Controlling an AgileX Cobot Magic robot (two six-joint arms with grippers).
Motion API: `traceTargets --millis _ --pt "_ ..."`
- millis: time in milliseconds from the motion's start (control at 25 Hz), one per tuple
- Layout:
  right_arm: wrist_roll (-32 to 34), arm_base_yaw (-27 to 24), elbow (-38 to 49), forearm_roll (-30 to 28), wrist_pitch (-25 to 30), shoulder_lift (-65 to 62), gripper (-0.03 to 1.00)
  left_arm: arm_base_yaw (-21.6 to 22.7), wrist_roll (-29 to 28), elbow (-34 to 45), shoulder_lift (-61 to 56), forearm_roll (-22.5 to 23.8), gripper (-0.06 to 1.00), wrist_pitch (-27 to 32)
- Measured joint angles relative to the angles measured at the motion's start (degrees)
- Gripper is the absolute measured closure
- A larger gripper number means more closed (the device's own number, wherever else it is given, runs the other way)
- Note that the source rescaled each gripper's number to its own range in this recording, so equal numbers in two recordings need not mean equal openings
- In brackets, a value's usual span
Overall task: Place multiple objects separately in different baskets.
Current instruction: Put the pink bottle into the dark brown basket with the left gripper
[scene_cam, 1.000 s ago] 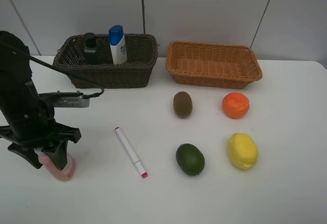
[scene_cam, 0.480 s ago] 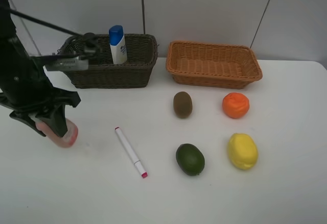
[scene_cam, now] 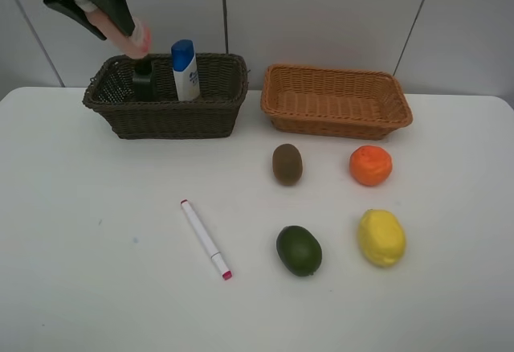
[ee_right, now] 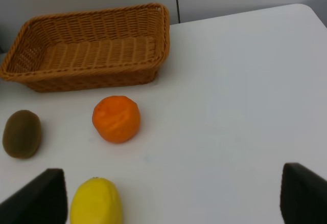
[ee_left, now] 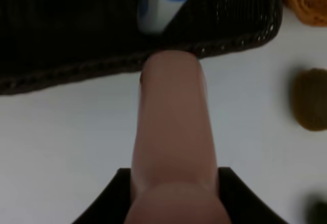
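My left gripper (scene_cam: pixel 96 2) hangs high at the back left, shut on the pink bottle (scene_cam: pixel 128 34), which tilts above the left end of the dark brown basket (scene_cam: pixel 165 119). In the left wrist view the pink bottle (ee_left: pixel 173 127) sticks out between the fingers (ee_left: pixel 102 201) toward the dark basket (ee_left: pixel 76 73). A dark green pump bottle (scene_cam: pixel 143 79) and a white blue-capped tube (scene_cam: pixel 185 69) stand in that basket. The marker (scene_cam: pixel 205 238), kiwi (scene_cam: pixel 287 164), orange (scene_cam: pixel 370 165), lemon (scene_cam: pixel 381 237) and green fruit (scene_cam: pixel 299 250) lie on the table. My right gripper (ee_right: pixel 168 196) is open above the orange (ee_right: pixel 116 118) and lemon (ee_right: pixel 96 202).
The light tan basket (scene_cam: pixel 337 120) stands at the back right beside the dark one, with nothing in it. A grey panelled wall runs behind both baskets. The white table (scene_cam: pixel 88 231) stretches to the front left.
My left arm has lifted the pink bottle off the front-left of the table and carried it up and back, to above the dark basket's left end. The right side has not moved.
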Motion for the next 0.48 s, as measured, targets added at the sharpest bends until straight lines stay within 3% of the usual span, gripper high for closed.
traceTargets --millis 280,480 --pt "0.0 0.0 0.0 0.0 0.0 0.0 0.00 0.0 -0.2 -25.3 16.6 1.7 0.67 1.0" --pt "0.0 0.0 0.0 0.0 0.0 0.0 0.00 0.0 -0.2 -30.5 22.3 7.2 0.67 1.0"
